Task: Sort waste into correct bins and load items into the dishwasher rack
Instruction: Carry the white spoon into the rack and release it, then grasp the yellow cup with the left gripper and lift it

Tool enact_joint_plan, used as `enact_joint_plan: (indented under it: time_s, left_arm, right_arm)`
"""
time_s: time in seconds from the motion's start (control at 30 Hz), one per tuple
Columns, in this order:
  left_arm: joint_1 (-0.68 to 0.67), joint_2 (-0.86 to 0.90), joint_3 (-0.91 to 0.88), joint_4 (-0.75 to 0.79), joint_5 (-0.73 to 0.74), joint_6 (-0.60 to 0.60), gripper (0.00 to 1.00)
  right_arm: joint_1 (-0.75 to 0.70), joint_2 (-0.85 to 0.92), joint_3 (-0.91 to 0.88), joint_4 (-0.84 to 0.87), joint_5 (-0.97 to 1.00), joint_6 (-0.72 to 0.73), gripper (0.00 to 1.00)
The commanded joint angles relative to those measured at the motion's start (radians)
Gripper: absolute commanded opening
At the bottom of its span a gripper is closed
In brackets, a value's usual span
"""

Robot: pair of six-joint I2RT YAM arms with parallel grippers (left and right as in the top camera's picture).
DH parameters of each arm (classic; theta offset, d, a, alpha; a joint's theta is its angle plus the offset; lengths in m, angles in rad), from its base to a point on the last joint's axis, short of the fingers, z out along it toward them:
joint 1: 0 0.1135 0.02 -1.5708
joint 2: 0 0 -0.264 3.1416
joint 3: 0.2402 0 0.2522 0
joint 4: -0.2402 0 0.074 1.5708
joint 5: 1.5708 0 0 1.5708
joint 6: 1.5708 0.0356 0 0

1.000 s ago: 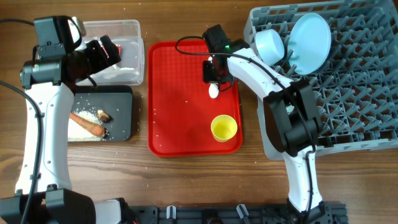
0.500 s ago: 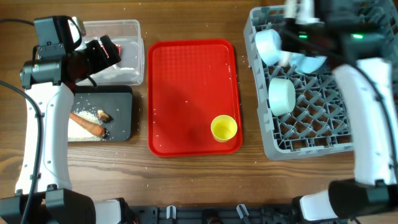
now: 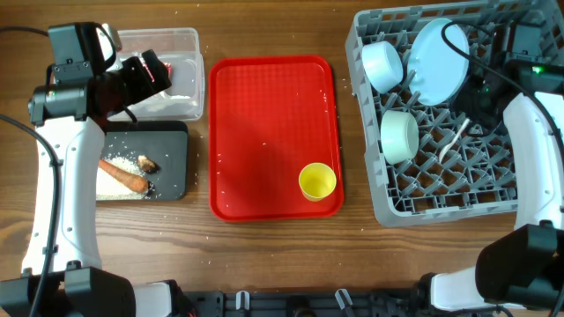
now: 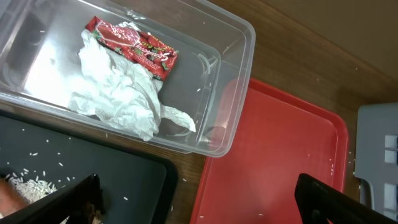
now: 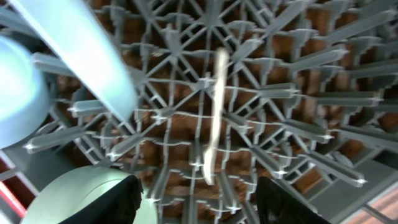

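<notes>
Loading status: I judge the white spoon (image 5: 214,118) delivered. It lies flat on the lattice of the dishwasher rack (image 3: 374,198), right of the mint green bowl (image 3: 399,135).
Right fingers: The right fingers (image 5: 115,202) are spread apart with nothing between them, above the spoon's far end.
Left fingers: The left fingers (image 4: 329,199) are spread wide and empty, over the clear tub (image 4: 239,93), which holds the red wrapper (image 4: 134,46) and the napkin (image 4: 121,93).
Rack contents: The pale blue plate (image 3: 441,57) and pale blue bowl (image 3: 383,66) stand on edge in the far left corner.
Remaining item: The yellow cup (image 3: 317,180) stands upright on the red tray (image 3: 264,132), in the corner nearest the right arm's base.
Technique: I would raise the right arm straight up to clear the pegs and plate before crossing left, then descend over the cup and pinch one wall of its rim.
Edges: The tray's lip and the rack's left wall lie between the cup and the rack cells, so I would carry high.
Open room: The rack cells in front of the mint green bowl look free, and the red tray is bare around the cup.
Waste: The carrot (image 3: 123,174) and rice (image 3: 113,187) lie on the black tray (image 3: 176,145).
</notes>
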Motion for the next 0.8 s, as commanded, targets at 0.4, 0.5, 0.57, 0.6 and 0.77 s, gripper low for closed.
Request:
enact_joint_plan:
  time_s: [0.4,0.5,0.57,0.6,0.77]
  left_arm:
    - [0.005,0.008,0.011,0.003,-0.003,0.002,1.00]
    - [0.005,0.008,0.011,0.007,0.003,0.002,1.00]
    - [0.005,0.008,0.011,0.010,0.011,-0.002,1.00]
    - [0.005,0.008,0.011,0.010,0.027,-0.002,1.00]
    - [-0.087,0.035,0.010,-0.026,0.352,0.093,0.95]
  right_arm:
    - [0.343,-0.004,0.003,0.027,-0.371,-0.205,0.64]
    - [0.304,-0.024,0.030,0.012,-0.371,-0.228,0.64]
    - [0.265,-0.073,0.031,0.011,-0.370,-0.229,0.65]
    - [0.238,-0.104,0.031,0.014,-0.369,-0.229,0.65]
    - [0.022,-0.227,0.031,0.010,-0.368,-0.201,0.74]
